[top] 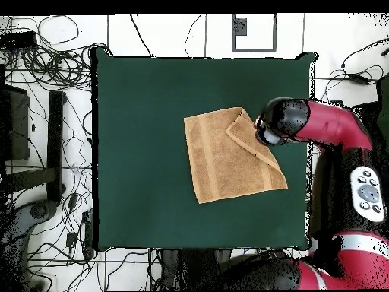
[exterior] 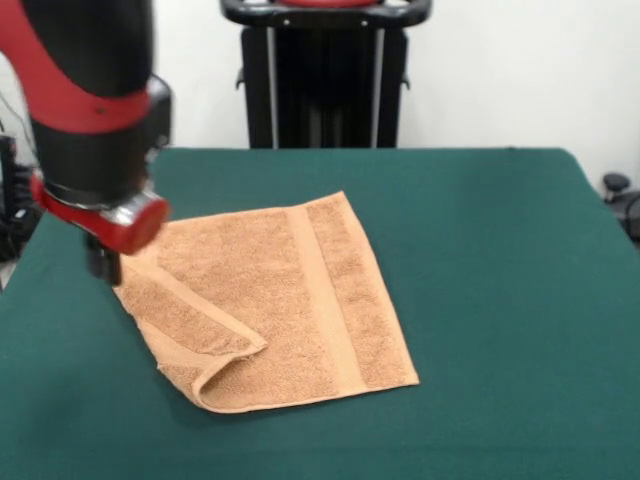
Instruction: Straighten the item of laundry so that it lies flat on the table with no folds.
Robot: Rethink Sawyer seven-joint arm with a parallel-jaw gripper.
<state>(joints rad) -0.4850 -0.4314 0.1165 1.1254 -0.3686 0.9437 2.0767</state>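
One orange-tan terry towel lies on the dark green table, and we see it in both views, not yet flat. In the front view a triangular flap at its left side is turned over onto the rest of the cloth, with its tip pointing toward the towel's near edge. A flat woven band runs down the towel's right part from the far edge to the near edge, and a second band crosses the flap.

From overhead, we place the towel right of the table's centre, nearer the right edge, with the folded part at its upper right corner.

We see the red and black arm reach in over that folded corner. The gripper hangs at the towel's left far corner in the front view, mostly hidden under the wrist; we have ordered its jaws closed but cannot tell whether they hold any cloth.
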